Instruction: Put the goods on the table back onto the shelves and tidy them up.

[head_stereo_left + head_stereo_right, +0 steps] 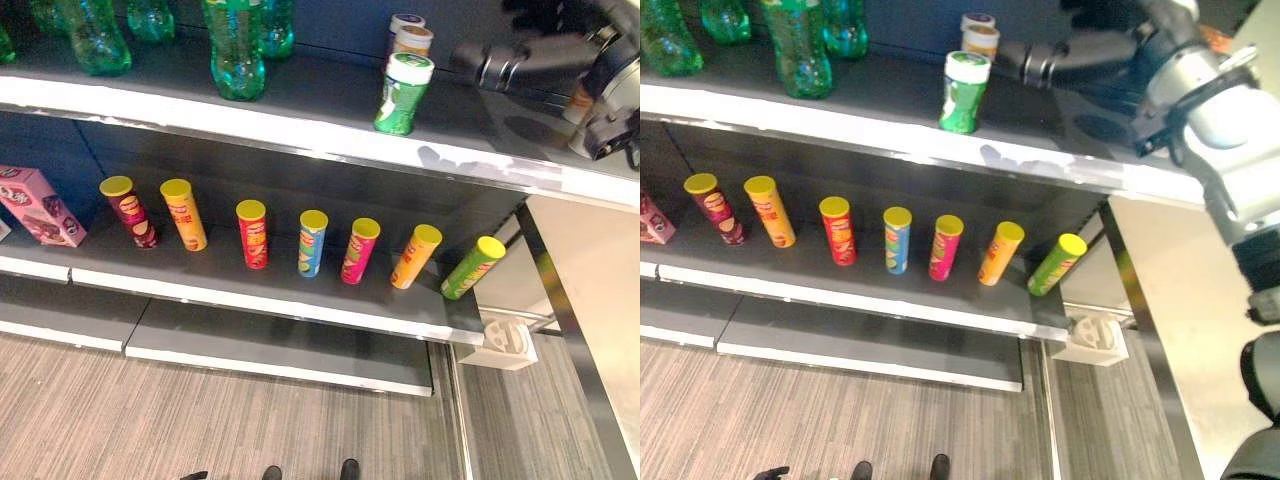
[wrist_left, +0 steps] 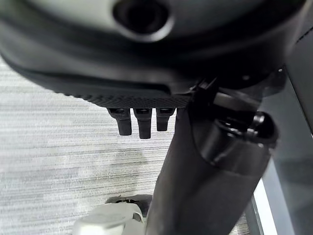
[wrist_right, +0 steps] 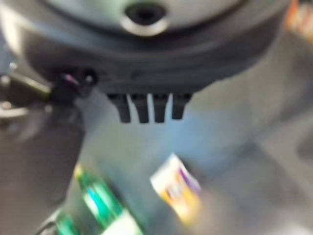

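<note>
The right hand (image 1: 1080, 50) reaches over the upper shelf (image 1: 1040, 160) at about one o'clock, fingers straight and apart, holding nothing. Just at its nine o'clock stands a green can (image 1: 964, 92), with two more cans (image 1: 980, 35) behind. The left hand (image 2: 142, 120) hangs over the floor (image 2: 58, 147), fingers relaxed. Seven tubes (image 1: 312, 242) line the middle shelf (image 1: 250, 295).

On the upper shelf (image 1: 300, 120), bare board lies right of the green can (image 1: 403, 93); green bottles (image 1: 236, 45) crowd its left. Seven spaced tubes (image 1: 312, 243) line the middle shelf (image 1: 270, 290).
</note>
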Robot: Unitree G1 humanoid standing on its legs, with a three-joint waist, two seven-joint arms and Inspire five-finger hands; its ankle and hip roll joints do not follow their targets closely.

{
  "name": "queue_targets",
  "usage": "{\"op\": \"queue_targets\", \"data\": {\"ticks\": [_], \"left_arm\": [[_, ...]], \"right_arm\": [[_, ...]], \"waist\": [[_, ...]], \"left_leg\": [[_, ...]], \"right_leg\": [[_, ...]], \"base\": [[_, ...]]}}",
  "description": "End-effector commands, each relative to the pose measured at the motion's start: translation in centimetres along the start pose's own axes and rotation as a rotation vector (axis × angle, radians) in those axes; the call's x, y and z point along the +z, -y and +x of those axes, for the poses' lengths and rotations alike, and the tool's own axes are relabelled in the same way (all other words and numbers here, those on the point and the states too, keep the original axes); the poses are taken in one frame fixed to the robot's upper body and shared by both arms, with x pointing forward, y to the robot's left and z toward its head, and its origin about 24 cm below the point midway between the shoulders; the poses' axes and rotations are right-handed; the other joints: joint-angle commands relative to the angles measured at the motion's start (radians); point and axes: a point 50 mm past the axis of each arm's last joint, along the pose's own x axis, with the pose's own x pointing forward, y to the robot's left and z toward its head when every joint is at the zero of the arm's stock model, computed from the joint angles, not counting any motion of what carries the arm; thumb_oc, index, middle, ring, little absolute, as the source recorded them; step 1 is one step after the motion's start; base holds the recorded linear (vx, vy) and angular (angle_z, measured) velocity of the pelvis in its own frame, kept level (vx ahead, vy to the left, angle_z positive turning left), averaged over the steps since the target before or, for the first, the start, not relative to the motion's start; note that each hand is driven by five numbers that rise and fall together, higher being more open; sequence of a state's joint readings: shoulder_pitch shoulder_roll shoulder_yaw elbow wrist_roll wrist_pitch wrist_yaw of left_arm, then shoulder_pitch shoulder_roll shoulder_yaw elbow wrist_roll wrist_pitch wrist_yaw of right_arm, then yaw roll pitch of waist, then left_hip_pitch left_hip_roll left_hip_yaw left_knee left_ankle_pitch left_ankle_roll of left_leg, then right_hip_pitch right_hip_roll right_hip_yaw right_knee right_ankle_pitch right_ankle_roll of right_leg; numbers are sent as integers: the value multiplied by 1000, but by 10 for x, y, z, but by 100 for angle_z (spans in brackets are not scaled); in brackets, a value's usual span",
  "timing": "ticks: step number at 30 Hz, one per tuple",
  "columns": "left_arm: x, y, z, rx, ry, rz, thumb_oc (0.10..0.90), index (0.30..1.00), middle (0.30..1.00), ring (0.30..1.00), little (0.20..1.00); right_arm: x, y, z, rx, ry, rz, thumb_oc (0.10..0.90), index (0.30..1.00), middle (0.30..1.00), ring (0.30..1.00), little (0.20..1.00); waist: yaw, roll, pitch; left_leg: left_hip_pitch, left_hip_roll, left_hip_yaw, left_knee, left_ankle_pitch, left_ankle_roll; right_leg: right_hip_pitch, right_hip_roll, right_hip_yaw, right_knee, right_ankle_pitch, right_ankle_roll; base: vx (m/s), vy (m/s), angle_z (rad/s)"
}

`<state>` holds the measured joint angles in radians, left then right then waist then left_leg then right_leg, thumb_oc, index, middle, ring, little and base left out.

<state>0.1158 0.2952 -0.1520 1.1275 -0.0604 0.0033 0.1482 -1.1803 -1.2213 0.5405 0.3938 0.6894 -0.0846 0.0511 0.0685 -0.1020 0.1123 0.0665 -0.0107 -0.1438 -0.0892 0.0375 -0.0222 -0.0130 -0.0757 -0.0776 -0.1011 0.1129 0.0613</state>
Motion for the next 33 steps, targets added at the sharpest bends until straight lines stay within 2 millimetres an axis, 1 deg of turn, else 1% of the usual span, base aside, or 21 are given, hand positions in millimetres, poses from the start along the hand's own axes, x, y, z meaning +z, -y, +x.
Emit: {"op": "queue_targets", "data": {"ticks": [1,2,4,10,14,15,17,18,20,21,22,23,24,25,26,27,29,30,31,32,33], "left_arm": [[-11,-20,0,66,-28,27,800,900,900,900,900],[-11,-15,0,52,-25,28,800,900,900,900,900],[-10,-13,0,42,-20,40,800,900,900,900,900],[8,-6,1,6,49,77,800,900,900,900,900],[26,-8,3,3,115,97,800,900,900,900,900],[33,-10,3,5,146,111,800,900,900,900,900],[36,-11,3,-1,156,112,800,900,900,900,900],[41,-12,3,-11,177,119,800,900,900,900,900],[44,-12,3,-22,189,103,800,900,900,900,900],[55,-12,2,-32,227,80,800,900,900,900,900],[58,-11,1,-45,244,71,800,900,900,900,900],[58,-11,1,-45,243,72,800,900,900,900,900],[67,-9,0,-70,284,58,800,900,900,900,900],[72,-6,0,-75,293,56,800,900,900,900,900],[74,-5,0,-80,301,62,800,900,900,900,900],[75,-2,0,-84,302,74,800,900,900,900,900],[75,-1,0,-81,294,63,800,900,900,900,900],[73,1,0,-70,281,35,800,900,900,900,900],[73,1,0,-69,281,35,800,900,900,900,900],[74,1,0,-61,281,27,800,900,900,900,900],[75,0,1,-48,280,20,800,900,900,900,900]], "right_arm": [[44,30,-10,-158,234,29,800,900,900,900,900],[45,22,-19,-120,276,51,800,900,900,900,900],[44,7,-31,-74,317,88,800,900,900,900,900],[21,-40,-83,32,344,232,800,900,900,900,900],[8,-56,-108,67,305,284,800,900,900,900,900],[-5,-63,-119,69,262,377,800,900,900,900,900],[-12,-65,-123,79,221,382,800,900,900,900,900],[-36,-80,-142,197,65,411,800,900,900,900,900],[-61,-89,-161,262,-98,362,800,900,900,900,900],[-87,-96,-181,313,-262,294,800,900,900,900,900],[-99,-99,-193,340,-342,268,800,900,900,900,900],[-99,-99,-193,340,-343,267,800,900,900,900,900],[-141,-116,-239,417,-608,186,800,900,900,900,900],[-164,-135,-263,416,-737,199,800,900,900,900,900],[-174,-145,-277,407,-805,216,800,900,900,900,900],[-189,-170,-304,426,-930,221,800,900,900,900,900],[-201,-195,-326,443,-1036,200,800,900,900,900,900],[-214,-220,-355,433,-1184,159,800,900,900,900,900],[-214,-221,-355,433,-1183,160,800,900,900,900,900],[-218,-234,-376,428,-1289,151,800,900,900,900,900],[-221,-245,-385,419,-1345,147,800,900,900,900,900]], "waist": [[12,-47,-79],[-3,-34,-81],[-13,-26,-83],[-38,-3,-84],[-61,22,-81],[-70,29,-81],[-79,33,-81],[-100,41,-79],[-110,43,-76],[-123,46,-69],[-127,47,-67],[-126,47,-68],[-141,51,-58],[-143,53,-53],[-144,53,-52],[-140,54,-51],[-135,54,-50],[-124,54,-47],[-124,54,-47],[-116,53,-45],[-108,52,-43]], "left_leg": [[-30,10,18,2,-85,-51],[-28,11,23,2,-87,-50],[-25,13,30,2,-89,-49],[-19,20,54,2,-94,-45],[-20,22,69,2,-98,-43],[-17,24,77,2,-99,-43],[-16,24,83,2,-99,-43],[-11,28,100,2,-99,-46],[-9,29,109,2,-99,-47],[-11,31,115,2,-96,-49],[-11,31,115,2,-96,-48],[-11,31,115,2,-97,-48],[-11,33,118,2,-96,-48],[-10,33,119,2,-96,-46],[-8,33,118,2,-96,-44],[-3,34,116,2,-97,-42],[1,34,116,2,-98,-40],[6,33,112,2,-99,-35],[6,33,112,2,-100,-35],[11,32,110,2,-101,-32],[15,32,108,2,-102,-31]], "right_leg": [[39,-59,-1,25,-80,89],[37,-58,3,24,-79,89],[36,-57,9,24,-79,89],[29,-52,29,23,-77,89],[20,-50,41,24,-78,88],[17,-49,49,26,-78,87],[16,-49,52,26,-78,87],[14,-47,64,28,-75,86],[12,-48,67,29,-72,88],[6,-49,71,33,-71,90],[6,-49,71,34,-71,90],[6,-49,71,34,-71,89],[3,-51,68,42,-75,89],[3,-52,68,46,-76,88],[4,-52,66,48,-78,88],[9,-54,64,49,-80,87],[13,-55,61,49,-82,86],[19,-55,56,52,-85,84],[19,-55,56,52,-85,84],[23,-56,52,53,-86,83],[30,-56,50,52,-87,84]], "base": [[11,-22,-6],[7,-21,-7],[-1,-17,-7],[-3,-13,-17],[-13,-19,-16],[-1,-25,-21],[-7,-16,-15],[-20,-9,-21],[-44,-6,-17],[-57,-3,-10],[-44,-2,-8],[-40,-4,2],[-51,-5,1],[-51,-7,-7],[-12,-15,-17],[13,-14,-22],[11,-8,-7],[17,-16,4],[19,-21,6],[17,-13,5],[26,-20,6]]}}
